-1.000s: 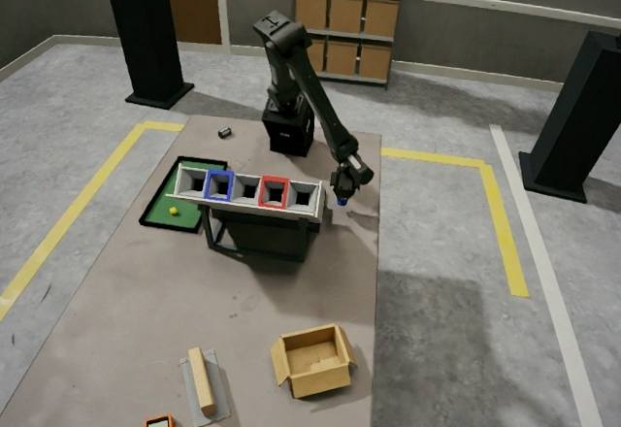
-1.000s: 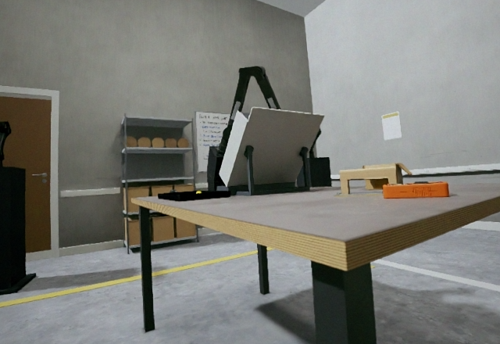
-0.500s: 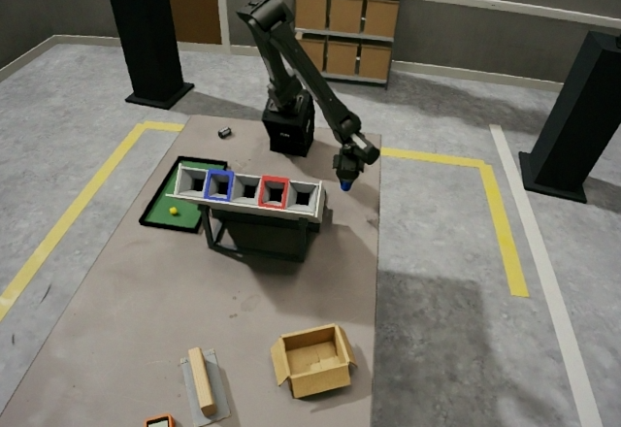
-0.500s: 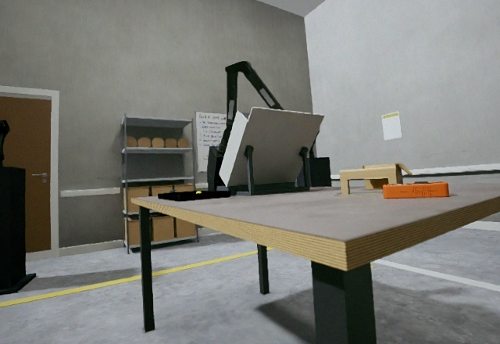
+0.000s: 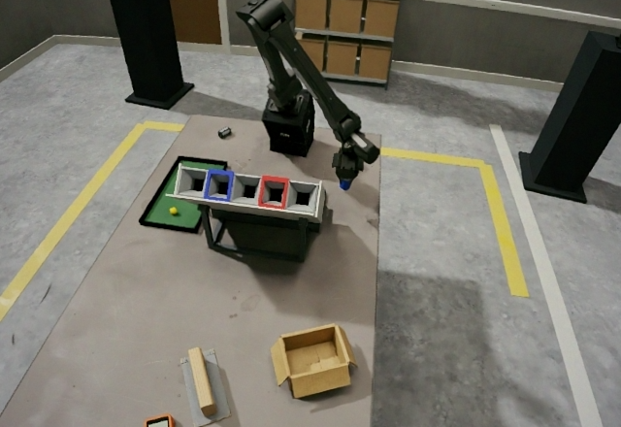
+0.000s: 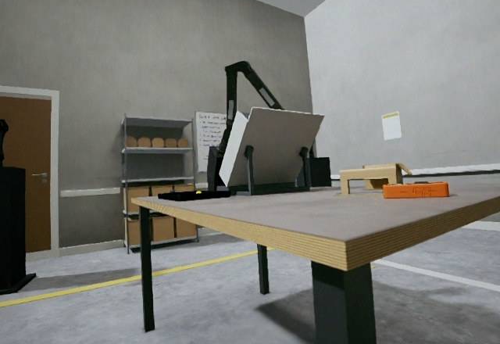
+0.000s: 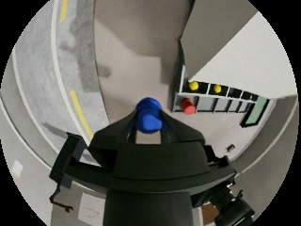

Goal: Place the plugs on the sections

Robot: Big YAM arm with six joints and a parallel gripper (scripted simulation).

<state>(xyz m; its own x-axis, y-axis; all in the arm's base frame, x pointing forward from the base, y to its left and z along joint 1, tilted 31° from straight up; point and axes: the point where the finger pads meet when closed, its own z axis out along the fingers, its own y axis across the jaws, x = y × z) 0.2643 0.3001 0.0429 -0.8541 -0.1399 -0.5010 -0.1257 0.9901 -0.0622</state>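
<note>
My gripper [image 5: 344, 181] [image 7: 149, 113] is shut on the blue plug [image 5: 344, 183] [image 7: 149, 118] and holds it in the air off the right end of the funnel box [image 5: 310, 209]. The box carries a row of funnels, one blue-banded [image 5: 218, 184] and one red-banded [image 5: 274, 192]. In the wrist view the red plug [image 7: 189, 106] rests on the flat front part of the end section nearest me. Two yellow marbles [image 7: 193, 86] [image 7: 216, 88] lie in the two sections behind it. Another yellow marble [image 5: 173, 210] lies in the green tray [image 5: 159, 212]. The white cover [image 6: 274, 142] hides the pipes.
An open cardboard box [image 5: 311, 360] and a wooden block [image 5: 201, 379] on a grey pad lie at the near end of the table. An orange device [image 5: 159, 420] [image 6: 415, 189] lies at the edge. A small black cylinder [image 5: 224, 132] lies near the arm base [image 5: 288, 131].
</note>
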